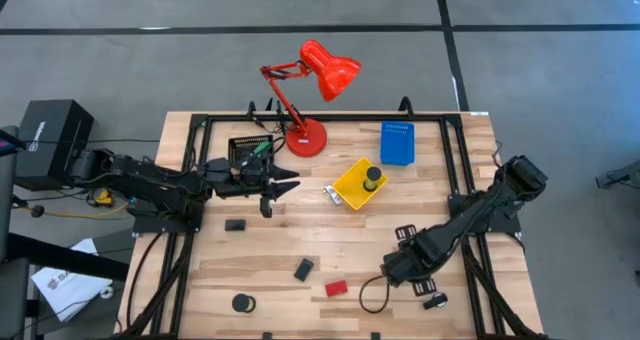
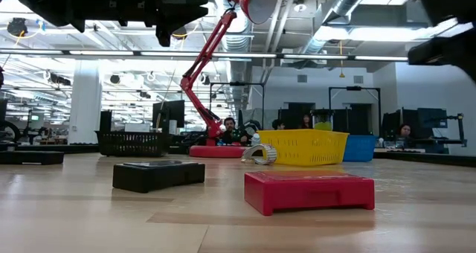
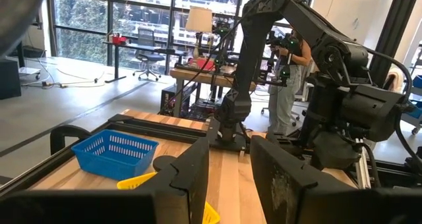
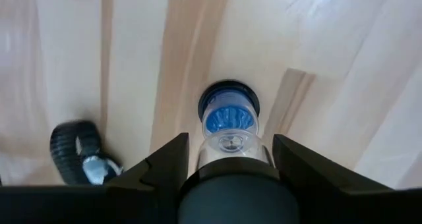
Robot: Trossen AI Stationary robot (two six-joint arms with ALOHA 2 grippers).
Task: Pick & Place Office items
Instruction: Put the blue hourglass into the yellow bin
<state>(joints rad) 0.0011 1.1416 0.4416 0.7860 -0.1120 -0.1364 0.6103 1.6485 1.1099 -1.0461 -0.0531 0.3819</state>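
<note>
My left gripper [image 1: 291, 179] hangs open and empty high over the table's middle, between the black tray [image 1: 250, 148] and the yellow tray [image 1: 352, 190]; the left wrist view shows its gap [image 3: 229, 178]. My right gripper [image 1: 397, 269] points down at the near right of the table. It is closed on a dark-topped clear container with blue inside [image 4: 229, 112]. Lying flat are a red block [image 1: 336, 288], two black blocks [image 1: 303, 269] [image 1: 235, 223] and a silvery clip [image 1: 330, 192]. A dark-topped cylinder [image 1: 373, 173] stands in the yellow tray, another at the near left.
A tall red desk lamp [image 1: 305, 137] stands at the far middle, next to the black tray. A blue tray [image 1: 397, 143] sits far right. A black cord loop [image 1: 372, 295] and a small black and silver clip [image 4: 79, 151] lie by my right gripper. People sit beyond the table [image 2: 230, 126].
</note>
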